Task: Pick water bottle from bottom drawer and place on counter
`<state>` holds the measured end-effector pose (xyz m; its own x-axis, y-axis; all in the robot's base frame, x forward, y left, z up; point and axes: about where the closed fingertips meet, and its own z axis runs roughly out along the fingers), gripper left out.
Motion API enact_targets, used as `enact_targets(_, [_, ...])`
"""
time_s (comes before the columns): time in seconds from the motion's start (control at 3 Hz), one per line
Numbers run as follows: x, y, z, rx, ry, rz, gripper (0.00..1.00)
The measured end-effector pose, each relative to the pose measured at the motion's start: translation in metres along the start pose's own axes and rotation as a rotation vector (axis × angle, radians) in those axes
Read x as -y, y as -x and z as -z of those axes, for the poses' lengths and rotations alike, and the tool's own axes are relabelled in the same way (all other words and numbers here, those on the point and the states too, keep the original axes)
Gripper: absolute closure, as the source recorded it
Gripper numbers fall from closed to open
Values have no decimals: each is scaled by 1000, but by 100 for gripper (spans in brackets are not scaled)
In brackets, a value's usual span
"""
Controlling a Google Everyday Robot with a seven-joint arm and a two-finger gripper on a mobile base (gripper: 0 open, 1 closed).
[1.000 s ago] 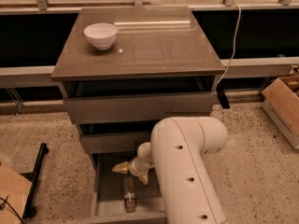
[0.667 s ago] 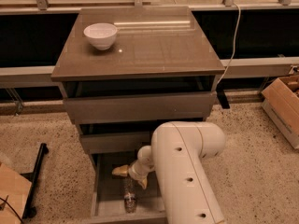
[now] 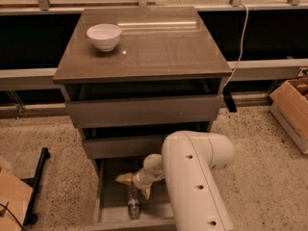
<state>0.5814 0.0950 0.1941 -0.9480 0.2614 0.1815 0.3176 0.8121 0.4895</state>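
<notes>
Because the water bottle [image 3: 134, 205] lies loose on the floor of the bottom drawer [image 3: 111, 198], a descent slightly off-centre could, I judge, nudge it rolling or catch a finger on the drawer wall. The claw [image 3: 135, 186] hangs spread wide inside the drawer, just above the bottle's far end, gripping nothing.

The one camera is looking steeply down from above the robot's arm [image 3: 192, 186], facing the drawer fronts [image 3: 144, 110] from fairly near; the counter [image 3: 159, 52] is lying at 12 o'clock, the gripper [image 3: 134, 186], jaws apart, at 7 o'clock.
</notes>
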Motion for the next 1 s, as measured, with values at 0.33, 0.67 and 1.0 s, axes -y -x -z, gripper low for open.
enact_targets(0.33, [4, 0, -11, -6, -26, -24, 0])
enact_targets(0.67, [24, 4, -28, -19, -47, -92, 0])
enact_targets(1.0, [46, 7, -47, -35, -77, -164, 0])
